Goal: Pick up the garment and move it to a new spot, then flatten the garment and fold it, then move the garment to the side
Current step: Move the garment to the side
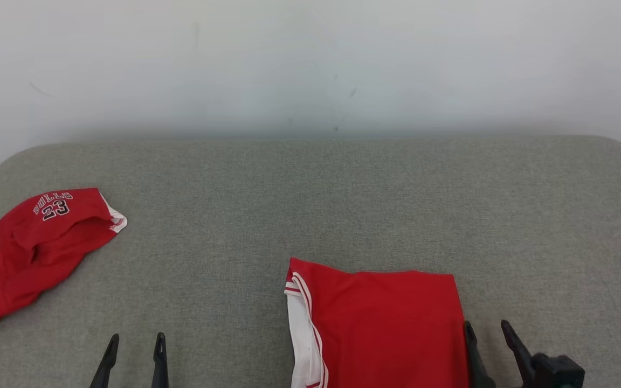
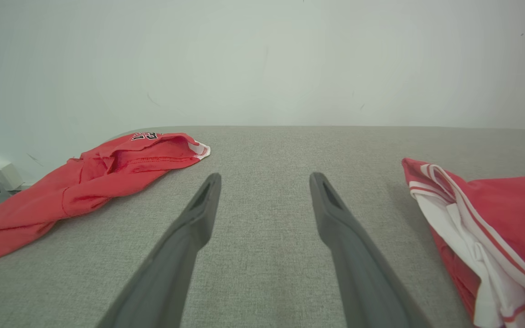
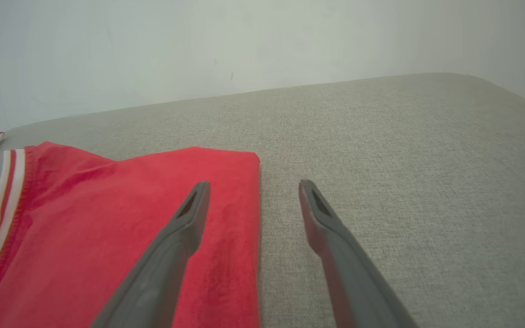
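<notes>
My right pincer (image 1: 486,324) is spread open with nothing between its fingers, low at the front right of the grey worktop (image 1: 343,188). In its own wrist view the right pincer (image 3: 254,183) straddles the right edge of the folded red garment (image 3: 107,218): one finger lies over the red cloth and the other over bare grey fabric. I cannot tell whether the finger touches the cloth. From my head view the folded red garment (image 1: 386,323) sits right of centre at the near edge of the worktop, a neat flat block with white stripes and a white panel down its left side. My left pincer (image 1: 137,336) is also released and empty, at the front left, well apart from that garment. Its wrist view shows the left pincer (image 2: 265,178) over bare fabric, with the folded red garment (image 2: 495,218) off to one side. At the far left lies a crumpled red jersey (image 1: 30,248), printed BULLS 23, spilling toward the worktop's left edge. A plain pale wall (image 1: 310,64) stands behind.
</notes>
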Controlling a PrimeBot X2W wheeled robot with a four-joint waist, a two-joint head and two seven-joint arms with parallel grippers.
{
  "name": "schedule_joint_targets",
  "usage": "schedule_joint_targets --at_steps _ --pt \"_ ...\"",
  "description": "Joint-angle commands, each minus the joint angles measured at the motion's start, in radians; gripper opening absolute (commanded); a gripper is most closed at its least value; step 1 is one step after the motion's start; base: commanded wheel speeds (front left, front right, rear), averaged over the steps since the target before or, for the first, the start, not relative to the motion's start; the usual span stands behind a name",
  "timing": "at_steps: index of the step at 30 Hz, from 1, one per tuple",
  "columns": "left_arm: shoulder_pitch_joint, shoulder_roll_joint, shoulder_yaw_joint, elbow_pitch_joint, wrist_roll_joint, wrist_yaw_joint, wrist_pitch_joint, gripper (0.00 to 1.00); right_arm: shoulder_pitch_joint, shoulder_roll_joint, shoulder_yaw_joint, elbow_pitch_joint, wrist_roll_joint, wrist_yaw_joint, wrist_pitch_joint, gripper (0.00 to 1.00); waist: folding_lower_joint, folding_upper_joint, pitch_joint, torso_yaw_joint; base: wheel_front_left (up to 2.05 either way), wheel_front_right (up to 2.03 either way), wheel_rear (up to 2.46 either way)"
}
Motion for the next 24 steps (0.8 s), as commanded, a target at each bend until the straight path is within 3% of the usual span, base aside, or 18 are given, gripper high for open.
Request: schedule_joint_targets --at_steps 1,15,16,17,24 --pt "-0.008 -0.001 0.002 0.003 -0.002 0.000 -0.003 1.00 -0.032 0.002 0.004 0.024 -0.008 -0.002 -0.004 1.00 0.0000 0.0000 0.005 0.007 0.00 0.00 0.00" --pt "-0.037 -0.001 -0.015 0.019 0.000 -0.008 -0.003 1.00 -0.239 0.002 0.001 0.449 -0.014 -0.002 0.010 1.00 0.0000 0.0000 0.044 0.064 0.00 0.00 0.00" --pt "-0.039 -0.001 -0.014 0.022 -0.002 -0.009 -0.003 1.00 -0.252 0.003 0.012 0.490 -0.004 -0.002 0.011 0.18 0.0000 0.0000 0.045 0.067 0.00 0.00 0.00" --pt "-0.039 -0.001 -0.014 0.023 -0.003 -0.009 -0.003 1.00 -0.257 0.003 0.018 0.504 0.002 -0.002 0.010 0.00 0.0000 0.0000 0.044 0.068 0.00 0.00 0.00" --pt "-0.044 -0.001 -0.020 0.021 -0.015 -0.008 -0.003 1.00 -0.340 -0.012 0.004 0.530 -0.019 -0.003 0.002 0.00 0.0000 0.0000 0.049 0.068 0.00 0.00 0.00"
